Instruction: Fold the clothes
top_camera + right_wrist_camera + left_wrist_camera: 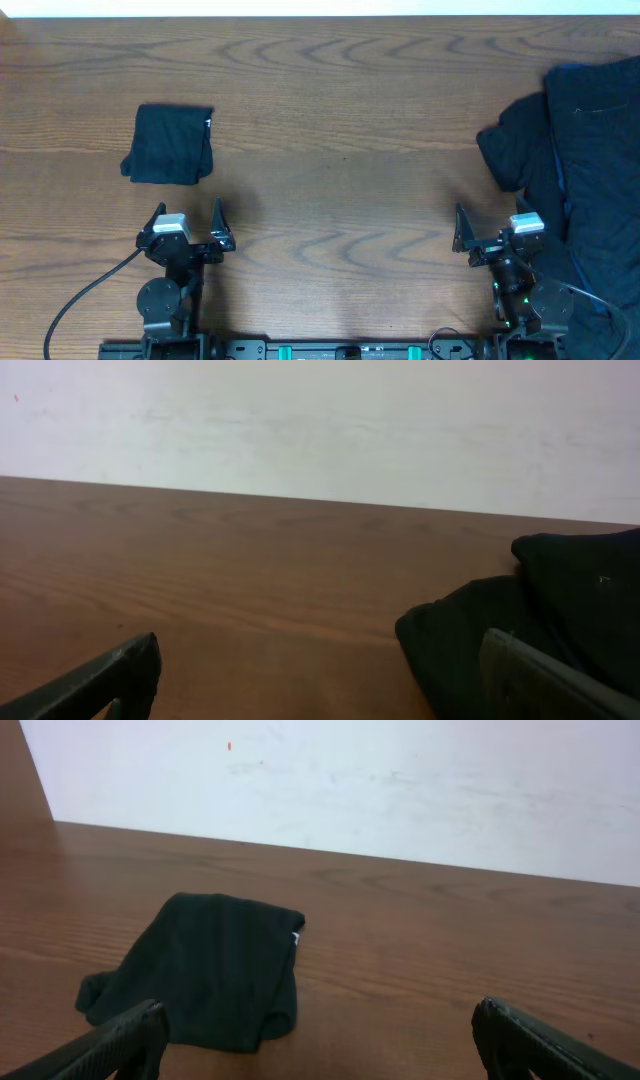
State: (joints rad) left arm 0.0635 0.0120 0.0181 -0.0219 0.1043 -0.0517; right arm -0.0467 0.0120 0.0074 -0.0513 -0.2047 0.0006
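Observation:
A small folded dark navy garment (170, 145) lies at the left of the table, a tiny white tag (209, 124) at its right edge. My left gripper (188, 212) stands open just in front of it and holds nothing. In the left wrist view the folded garment (210, 970) lies ahead and left, between and beyond the spread fingers (120, 1045). A loose pile of dark clothes (580, 150) spreads over the right end of the table. My right gripper (490, 228) is open and empty at its near-left edge. In the right wrist view the pile (560, 600) sits behind the right finger (550, 680).
The wooden table (340, 170) runs to a white wall (400, 790) at the back. A black cable (80, 300) trails from the left arm's wrist. The pile of clothes drapes past the right arm's base towards the table's right edge.

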